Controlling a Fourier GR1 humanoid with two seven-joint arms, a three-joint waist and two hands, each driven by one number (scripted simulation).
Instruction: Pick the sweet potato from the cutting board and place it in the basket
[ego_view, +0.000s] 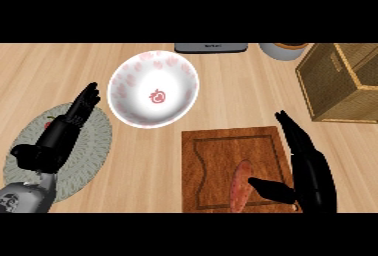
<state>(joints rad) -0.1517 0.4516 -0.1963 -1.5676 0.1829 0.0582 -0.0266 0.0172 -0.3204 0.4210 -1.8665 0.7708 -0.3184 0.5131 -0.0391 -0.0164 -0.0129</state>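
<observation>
Fingers (295, 131) of the right hand (310, 170) stretch straight and released over the cutting board (214, 150), thumb (269, 189) touching the sweet potato (238, 187) that lies on the board's near part. Left hand (55, 140) rests with relaxed, straight fingers above a round grey mat (92, 150) on the tabletop (44, 75). Farther off sits a white bowl (153, 90) with red marks, and at the far right the wicker basket (332, 95).

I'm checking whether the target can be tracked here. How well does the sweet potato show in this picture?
Head view: the sweet potato looks soft-edged, its reddish skin close in tone to the brown cutting board; the right hand and its thumb cover its lower right end; the white bowl stands out brightest.
</observation>
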